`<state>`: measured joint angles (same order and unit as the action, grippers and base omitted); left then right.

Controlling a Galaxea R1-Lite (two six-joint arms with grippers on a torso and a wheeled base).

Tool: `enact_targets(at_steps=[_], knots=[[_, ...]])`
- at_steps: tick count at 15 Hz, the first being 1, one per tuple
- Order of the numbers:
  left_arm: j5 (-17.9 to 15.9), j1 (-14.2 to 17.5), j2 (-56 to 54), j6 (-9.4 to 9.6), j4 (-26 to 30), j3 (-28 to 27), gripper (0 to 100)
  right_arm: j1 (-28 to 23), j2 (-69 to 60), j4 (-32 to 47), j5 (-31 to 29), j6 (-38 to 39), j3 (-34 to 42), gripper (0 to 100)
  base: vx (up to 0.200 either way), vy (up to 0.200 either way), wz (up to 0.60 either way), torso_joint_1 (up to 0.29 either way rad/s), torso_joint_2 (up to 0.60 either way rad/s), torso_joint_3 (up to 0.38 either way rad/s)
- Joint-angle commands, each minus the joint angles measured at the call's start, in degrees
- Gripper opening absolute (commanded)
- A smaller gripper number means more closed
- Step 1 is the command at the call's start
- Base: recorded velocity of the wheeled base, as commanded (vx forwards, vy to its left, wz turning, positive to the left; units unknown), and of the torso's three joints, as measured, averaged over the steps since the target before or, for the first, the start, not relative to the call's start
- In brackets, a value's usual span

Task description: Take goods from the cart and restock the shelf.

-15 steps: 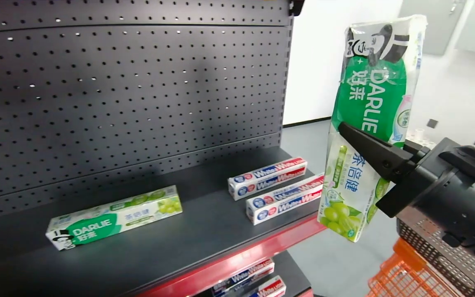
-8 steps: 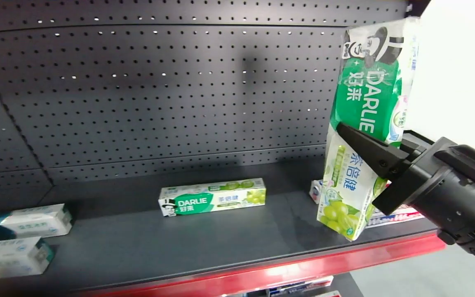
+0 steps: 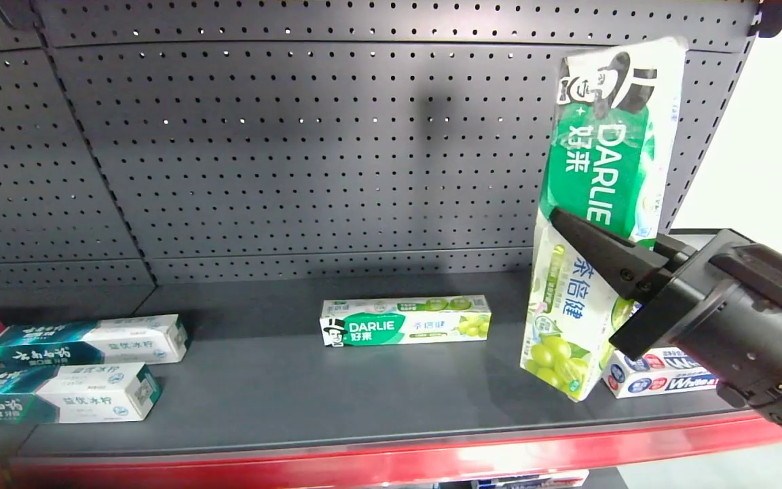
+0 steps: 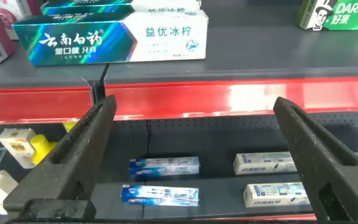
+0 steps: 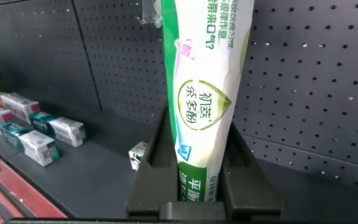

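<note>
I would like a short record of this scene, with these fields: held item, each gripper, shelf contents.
held item: green pack, upright, at the right side of the shelf
right gripper: shut on the green pack
left gripper: open, empty, facing the red edge
on shelf: green box lying flat in the middle; two teal boxes on the left; white box on the right

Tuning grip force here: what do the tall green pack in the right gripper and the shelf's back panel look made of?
The green pack looks like glossy plastic film, perhaps over boxes: wrinkles and glare show at its top. The back panel is likely painted sheet metal, matte dark grey, with regular punched holes.
</note>
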<state>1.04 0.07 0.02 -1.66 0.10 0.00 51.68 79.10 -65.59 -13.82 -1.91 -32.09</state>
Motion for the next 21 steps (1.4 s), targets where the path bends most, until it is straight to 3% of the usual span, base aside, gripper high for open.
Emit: enact_targets(at_steps=[1, 4, 5, 8, 9, 13, 16, 18, 20, 21], knots=[[0.02, 0.01, 0.06, -0.01, -0.01, 0.0, 100, 0.0, 0.08, 0.11, -0.06, -0.02, -0.08, 0, 0.0, 0.0, 0.0, 0.0, 0.0, 0.0], [0.02, 0.01, 0.06, -0.01, -0.01, 0.0, 100, -1.93, 0.17, 0.55, -0.15, -0.9, -0.08, 0, 0.0, 0.0, 0.0, 0.0, 0.0, 0.0], [0.02, 0.01, 0.06, -0.01, -0.01, 0.0, 100, -6.24, 0.08, 1.16, 0.82, -2.48, 1.06, 0, 0.0, 0.0, 0.0, 0.0, 0.0, 0.0], [0.02, 0.01, 0.06, -0.01, -0.01, 0.0, 100, -12.65, -2.2, 0.63, 10.75, -3.01, 4.75, 0, 0.0, 0.0, 0.0, 0.0, 0.0, 0.0], [0.02, 0.01, 0.06, -0.01, -0.01, 0.0, 100, -13.09, -4.22, 1.34, 14.26, -3.1, 4.4, 0, 0.0, 0.0, 0.0, 0.0, 0.0, 0.0], [-0.16, 0.01, 0.06, 0.6, -0.01, 0.0, 100, -12.04, -7.3, 6.17, 13.47, -7.93, 2.99, 0, 0.0, 0.0, 0.0, 0.0, 0.0, 0.0], [-0.6, 0.1, -0.02, 1.75, -0.01, 0.0, 100, -6.85, -9.23, 9.16, 11.19, -8.63, 3.43, 0, 0.0, 0.0, 0.0, 0.0, 0.0, 0.0], [-2.0, 0.01, 0.06, 2.98, -0.01, 0.0, 100, -6.59, -9.67, 9.51, 10.92, -10.39, 3.17, 0, 0.0, 0.0, 0.0, 0.0, 0.0, 0.0], [-5.69, 0.01, 0.06, 8.07, 0.25, -0.35, 100, -6.06, -10.73, 9.86, 10.92, -12.5, 3.87, 0, 0.0, 0.0, 0.0, 0.0, 0.0, 0.0], [-6.31, -0.07, 0.15, 8.69, 0.43, -0.44, 100, -5.27, -11.69, 10.21, 10.31, -12.5, 3.96, 0, 0.0, 0.0, 0.0, 0.0, 0.0, 0.0]])
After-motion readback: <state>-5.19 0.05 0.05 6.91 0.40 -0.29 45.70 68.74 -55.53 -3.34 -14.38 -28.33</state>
